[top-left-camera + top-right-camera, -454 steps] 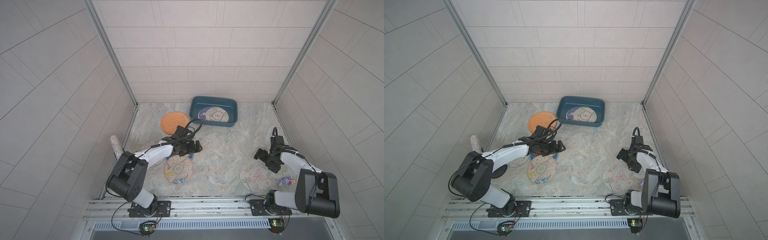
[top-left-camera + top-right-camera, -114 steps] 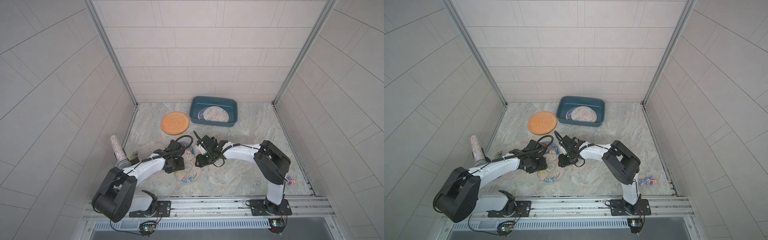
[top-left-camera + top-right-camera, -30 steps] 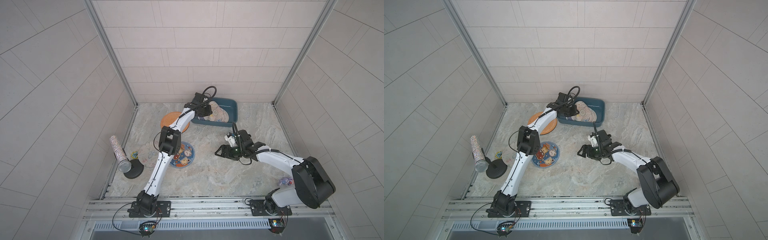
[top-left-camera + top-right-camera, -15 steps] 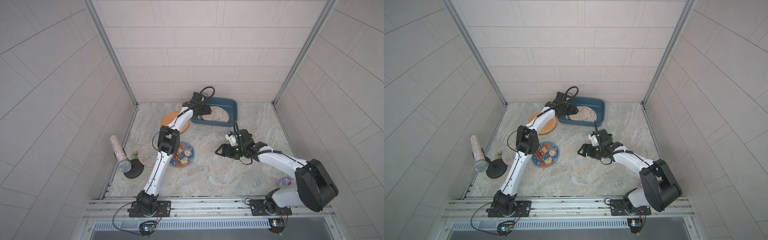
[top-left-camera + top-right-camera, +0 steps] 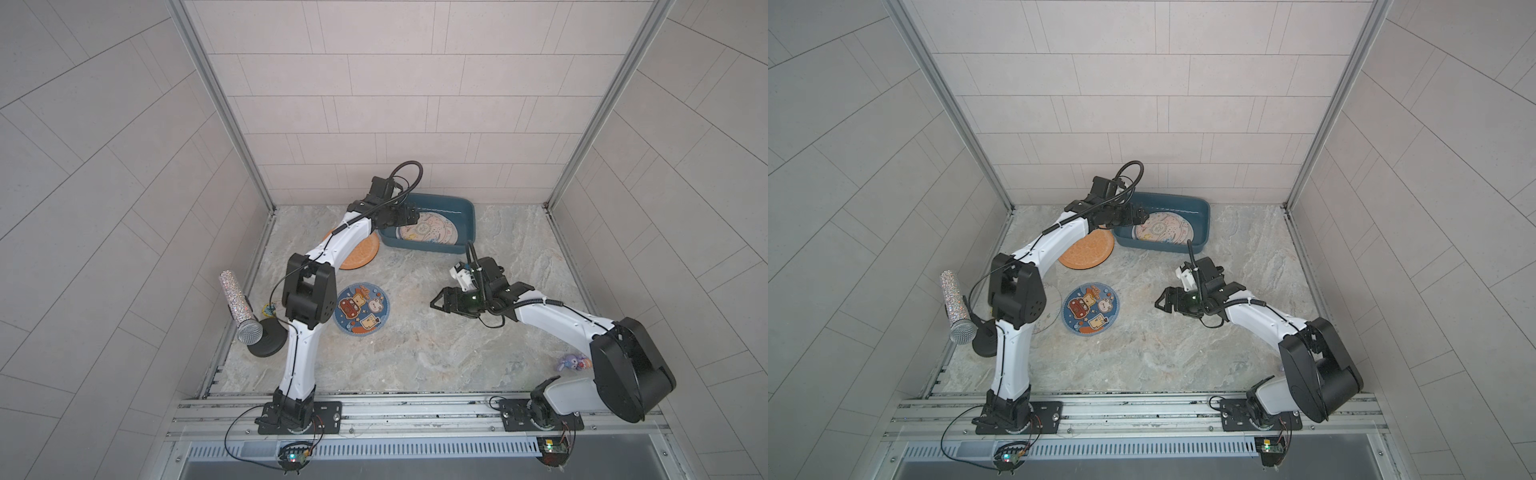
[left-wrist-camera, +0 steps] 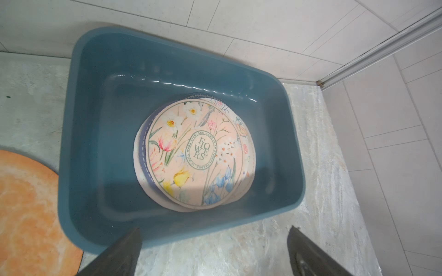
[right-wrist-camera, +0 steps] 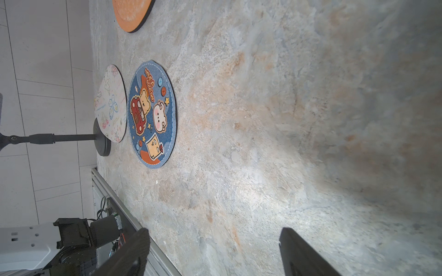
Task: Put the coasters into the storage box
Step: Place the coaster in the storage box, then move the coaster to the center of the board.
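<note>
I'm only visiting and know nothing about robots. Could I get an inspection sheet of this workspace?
Surface: marbled tabletop, no spills seen.
Job's things: storage box holds a stack with the flower coaster on top; orange coaster, cartoon coaster and pale coaster lie outside it.
Clutter: microphone on a stand; small purple toy.
End effectors: left end effector open, empty, at the box; right end effector open, empty, over bare tabletop.
Cables: black loop at the left wrist.
Surroundings: tiled walls, metal rail in front.
</note>
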Controlling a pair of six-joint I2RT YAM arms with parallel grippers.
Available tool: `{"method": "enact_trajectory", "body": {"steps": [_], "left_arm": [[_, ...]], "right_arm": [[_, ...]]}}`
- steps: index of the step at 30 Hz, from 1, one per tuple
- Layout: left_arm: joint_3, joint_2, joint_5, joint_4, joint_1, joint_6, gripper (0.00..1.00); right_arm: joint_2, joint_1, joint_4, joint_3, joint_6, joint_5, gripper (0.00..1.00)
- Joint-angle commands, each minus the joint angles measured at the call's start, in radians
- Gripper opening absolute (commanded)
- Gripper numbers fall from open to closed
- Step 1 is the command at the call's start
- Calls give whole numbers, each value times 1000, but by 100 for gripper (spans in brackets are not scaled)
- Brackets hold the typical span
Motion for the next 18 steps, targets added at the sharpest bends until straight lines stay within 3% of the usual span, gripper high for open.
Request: {"method": "enact_trajectory", "body": {"steps": [1, 9, 18], "left_arm": [[-175, -123, 11, 66, 22, -21, 100], [-574, -408, -14, 90, 77, -44, 100], [-807, -546, -35, -51, 192, 4, 100]], "right_arm": [[18, 3, -25, 31, -29, -3, 88], [46, 23, -21, 46, -44, -8, 88], [52, 41, -21, 57, -45, -3, 88]]}}
